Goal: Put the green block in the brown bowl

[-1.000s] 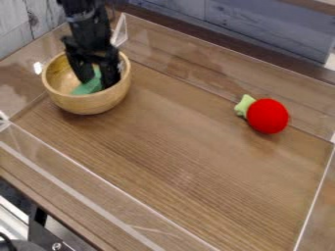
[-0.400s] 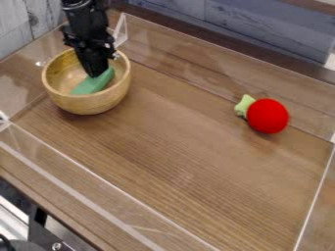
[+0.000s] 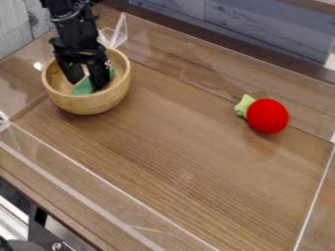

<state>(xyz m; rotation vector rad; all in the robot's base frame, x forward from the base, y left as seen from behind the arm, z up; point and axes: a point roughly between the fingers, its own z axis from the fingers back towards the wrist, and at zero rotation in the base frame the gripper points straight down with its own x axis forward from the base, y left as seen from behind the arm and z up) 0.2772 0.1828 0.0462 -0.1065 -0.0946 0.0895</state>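
now fingers (image 3: 66, 71) wide apart, empty

- The arm (image 3: 69, 18) reaches down at the far left, its wrist upright.
- The gripper (image 3: 81, 75) points straight down, fingers (image 3: 98, 71) spread apart.

The robot arm (image 3: 69, 20) is cut off by the top edge of the view, so only its lower part shows. The gripper (image 3: 81, 78) reaches down into the brown bowl (image 3: 98, 99) and hides most of the green block (image 3: 84, 86), leaving only some green visible between and below the jaws and to the right of the right finger. Whether the fingertips touch the block cannot be told. The tabletop (image 3: 183, 157) runs past the bottom and left edges.
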